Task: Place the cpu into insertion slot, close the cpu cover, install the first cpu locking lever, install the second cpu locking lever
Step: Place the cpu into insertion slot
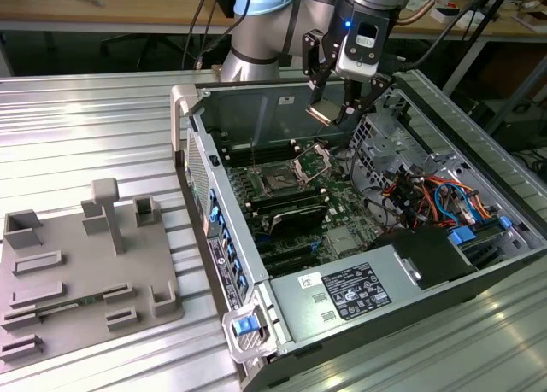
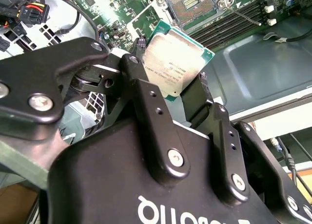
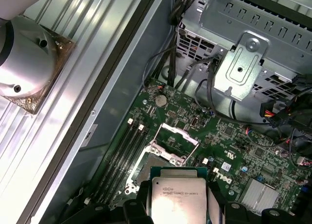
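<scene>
Fig.: Open PC case (image 1: 218, 238) lying flat on the ribbed metal worktop (image 1: 85, 127), exterior view plus two wrist views.

(a) Gripper (image 1: 332, 110) hangs above the case interior, near the case's far wall. Its fingers are set wide and clamped on opposite edges of the cpu (image 1: 323, 114). The chip is clear of the board, not touching anything below.

(b) Second wrist view: cpu (image 2: 173, 63) is pinched between the two black fingers (image 2: 146, 102), w/ its silvery top toward the camera and a green edge showing.

(c) First wrist view: cpu (image 3: 178, 199) sits over the green board (image 3: 234, 136), just beside the socket area but not yet in it.

(d) Insertion slot (image 1: 279, 178) is a dark square on the board near the middle of the case floor, uncovered and w/o a chip. It also shows in the second wrist view (image 2: 191, 2).

(e) Cpu cover (image 1: 312, 161) is swung up and open at the slot's far edge. In the first wrist view (image 3: 174, 142) its frame stands tilted beside the memory slots (image 3: 118, 153).

(f) Drive cage (image 1: 385, 136) and orange/blue cables (image 1: 436, 196) lie along the case edge at the exterior view's right.

(g) Grey fixture plate (image 1: 77, 281) rests on the worktop, well apart from the case, toward the exterior view's left.
</scene>
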`<state>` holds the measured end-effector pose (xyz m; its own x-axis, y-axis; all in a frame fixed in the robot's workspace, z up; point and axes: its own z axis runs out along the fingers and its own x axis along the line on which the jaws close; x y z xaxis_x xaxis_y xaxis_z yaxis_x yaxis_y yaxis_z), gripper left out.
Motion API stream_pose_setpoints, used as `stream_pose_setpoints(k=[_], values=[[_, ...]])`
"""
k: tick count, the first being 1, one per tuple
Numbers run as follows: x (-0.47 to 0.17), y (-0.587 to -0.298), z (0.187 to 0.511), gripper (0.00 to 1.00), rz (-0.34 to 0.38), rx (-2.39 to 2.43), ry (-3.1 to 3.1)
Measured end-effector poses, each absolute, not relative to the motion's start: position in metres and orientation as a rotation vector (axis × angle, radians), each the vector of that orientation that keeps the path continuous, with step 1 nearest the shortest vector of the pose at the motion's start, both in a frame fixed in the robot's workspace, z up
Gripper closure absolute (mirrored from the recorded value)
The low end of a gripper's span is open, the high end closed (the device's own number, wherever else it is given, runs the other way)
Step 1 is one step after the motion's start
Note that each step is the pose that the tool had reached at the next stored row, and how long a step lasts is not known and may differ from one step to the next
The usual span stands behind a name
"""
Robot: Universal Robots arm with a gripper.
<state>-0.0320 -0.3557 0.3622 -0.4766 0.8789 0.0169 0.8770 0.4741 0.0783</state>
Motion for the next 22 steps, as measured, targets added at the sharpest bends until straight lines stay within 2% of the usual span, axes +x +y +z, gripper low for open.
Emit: stream_pose_setpoints(k=[22], values=[[-0.0376,-0.3557,0.3617,0.45,0.117,1.682,2.618]])
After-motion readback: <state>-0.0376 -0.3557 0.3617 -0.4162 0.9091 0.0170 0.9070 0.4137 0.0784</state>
